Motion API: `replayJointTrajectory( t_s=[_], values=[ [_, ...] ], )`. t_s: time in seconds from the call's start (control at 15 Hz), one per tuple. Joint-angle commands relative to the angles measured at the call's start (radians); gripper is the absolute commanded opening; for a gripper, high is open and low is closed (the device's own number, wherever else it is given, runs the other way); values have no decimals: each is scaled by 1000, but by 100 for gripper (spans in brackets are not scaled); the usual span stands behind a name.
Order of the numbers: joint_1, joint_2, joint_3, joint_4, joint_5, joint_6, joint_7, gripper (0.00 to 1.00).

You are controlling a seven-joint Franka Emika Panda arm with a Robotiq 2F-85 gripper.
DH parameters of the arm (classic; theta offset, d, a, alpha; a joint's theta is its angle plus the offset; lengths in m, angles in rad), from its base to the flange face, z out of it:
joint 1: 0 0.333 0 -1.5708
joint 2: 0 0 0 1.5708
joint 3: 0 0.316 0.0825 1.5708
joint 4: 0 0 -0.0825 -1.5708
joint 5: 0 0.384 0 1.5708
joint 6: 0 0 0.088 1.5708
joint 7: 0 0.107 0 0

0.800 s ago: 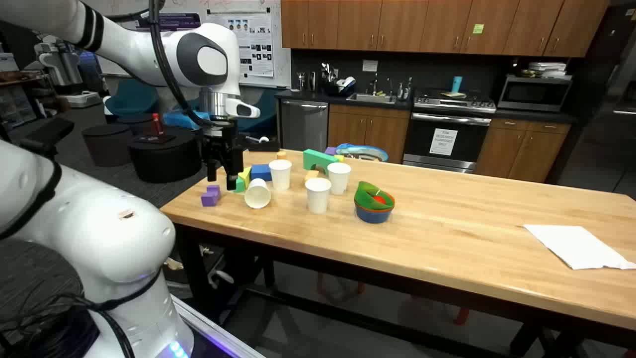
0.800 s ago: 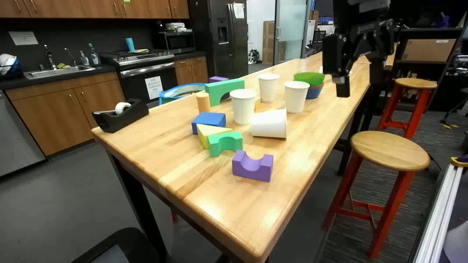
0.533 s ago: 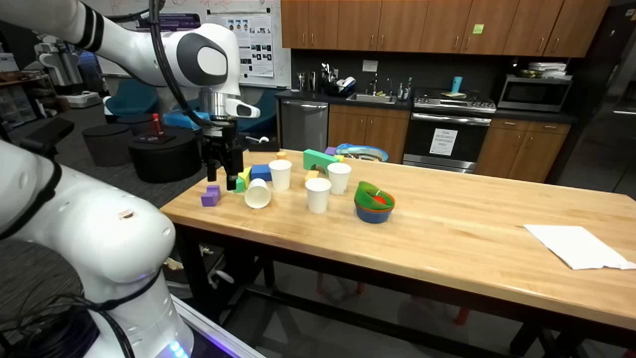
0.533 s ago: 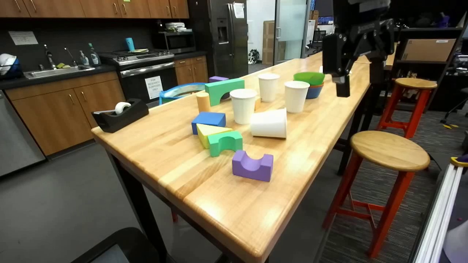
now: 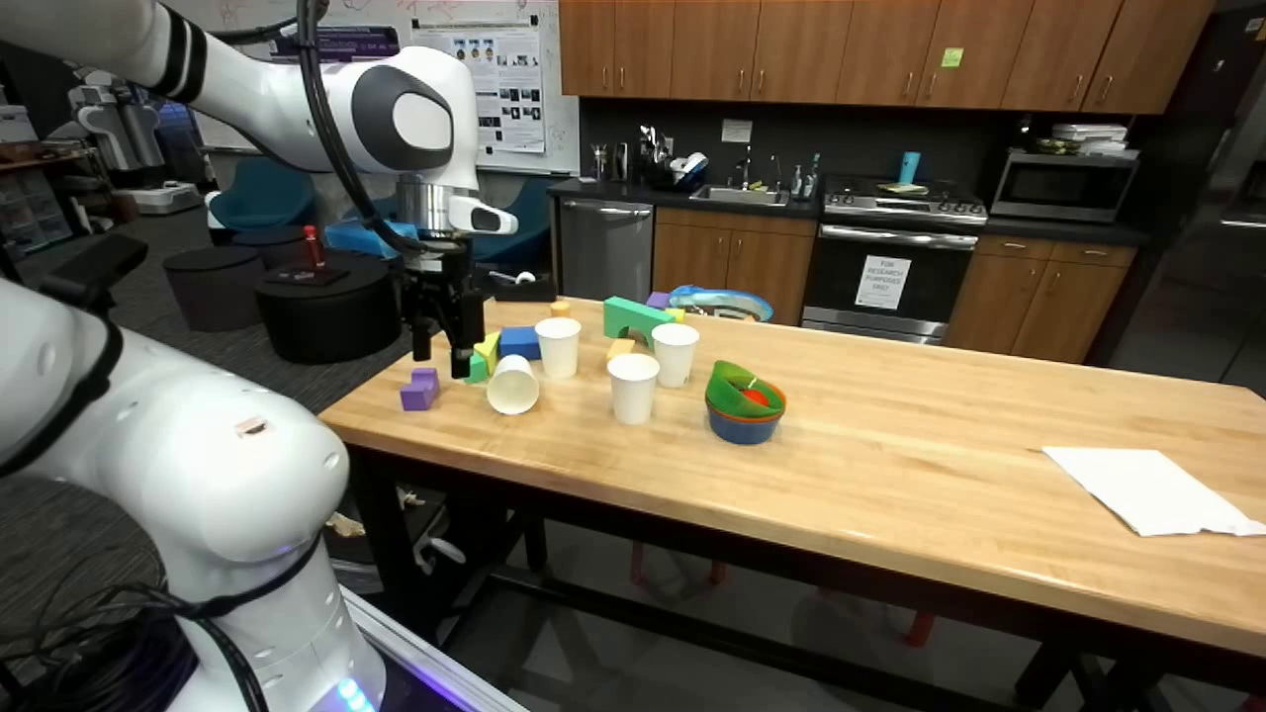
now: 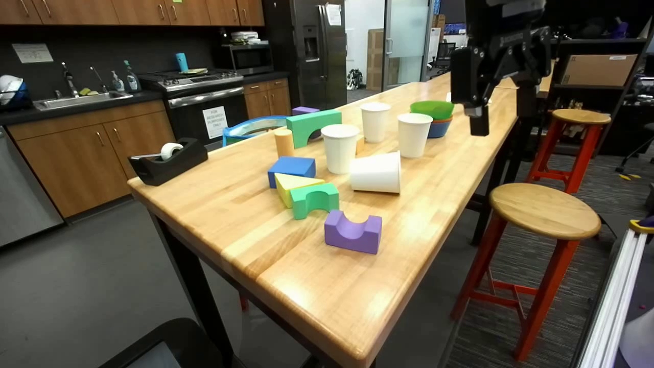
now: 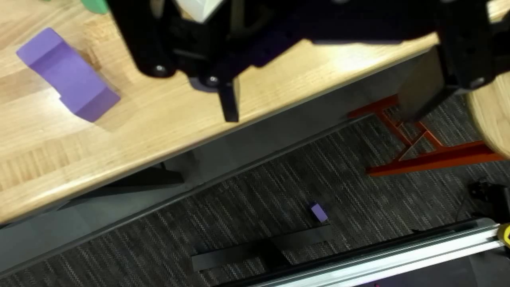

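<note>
Unmoved, by all appearances, since a moment ago: hanging empty and spread wide at the pincer (image 6: pixel 503 116), above the edge of the desk (image 6: pixel 317 291), not touching the purple block (image 6: pixel 352 237) lying near its corner, so best squared to that block before any lowering.

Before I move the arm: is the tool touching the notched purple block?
Apart: in an exterior view, tabletop shows between the open tool and the notched purple block.

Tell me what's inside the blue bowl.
In the blue bowl show an orange rim, a green bowl and something red; they cover its bottom, so anything beneath is hidden.
</note>
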Motion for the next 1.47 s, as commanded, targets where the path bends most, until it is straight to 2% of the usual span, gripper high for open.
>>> replayJointTrajectory(
  t_s=[0.0, 0.27, 0.47, 0.67, 0.73, 0.87, 1.13, 1.2, 1.27, 1.4],
  values=[
    [5, 0, 1, 2, -7, 1, 0, 100],
    [35, -42, -13, -27, -2, 89, -76, 100],
    [54, -60, -57, -59, 27, 180, -156, 100],
    [62, -54, -145, -95, 85, 253, -282, 100],
    [68, -49, -184, -109, 97, 286, -363, 100],
    [70, -6, -261, -81, 107, 307, -514, 100],
    [71, 7, -353, -81, 124, 303, -690, 100],
    [71, 11, -365, -81, 128, 297, -718, 100],
    [46, -1, -332, -81, 113, 295, -664, 100],
    [44, 1, -338, -80, 113, 294, -673, 100]
  ],
)
